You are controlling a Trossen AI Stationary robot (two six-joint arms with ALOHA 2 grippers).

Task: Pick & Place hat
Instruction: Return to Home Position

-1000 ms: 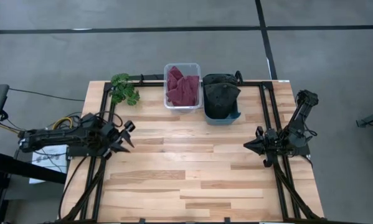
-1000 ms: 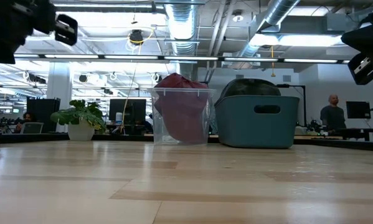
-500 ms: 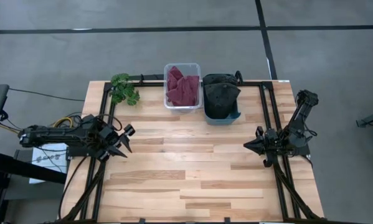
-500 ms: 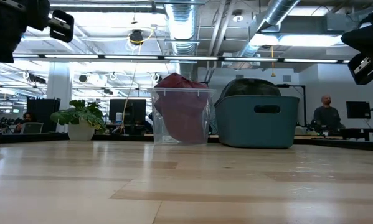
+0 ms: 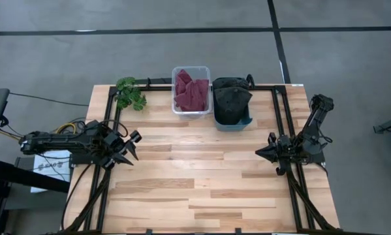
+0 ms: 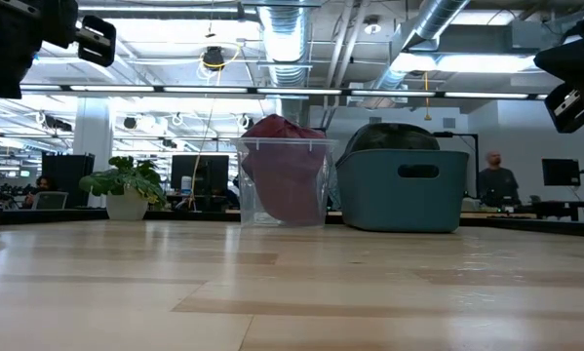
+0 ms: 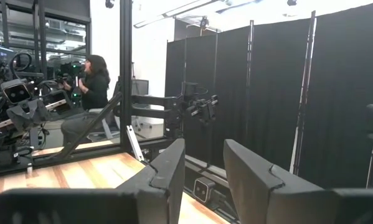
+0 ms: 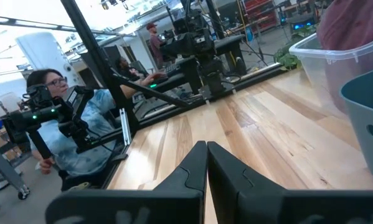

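Maroon hats (image 5: 192, 92) lie piled in a clear bin (image 5: 175, 98) at the table's far edge; they also show in the low view (image 6: 282, 175). A dark hat (image 5: 231, 99) lies on top of a teal bin (image 5: 246, 121) right beside it, and domes above the bin's rim in the low view (image 6: 389, 136). My left gripper (image 5: 131, 147) hovers open and empty over the table's left side; its fingers stand apart in the left wrist view (image 7: 205, 168). My right gripper (image 5: 260, 153) is shut and empty at the table's right side, and also shows in the right wrist view (image 8: 207, 163).
A small potted plant (image 5: 130, 93) stands at the far left corner. Black frame rails (image 5: 113, 111) run along the table's left, right and far edges. The wide wooden middle of the table (image 5: 195, 176) lies between the arms. People show in the room beyond.
My left gripper has shifted a little toward the table's near edge and then stopped. A person in the room behind the table has walked leftward in the low view.
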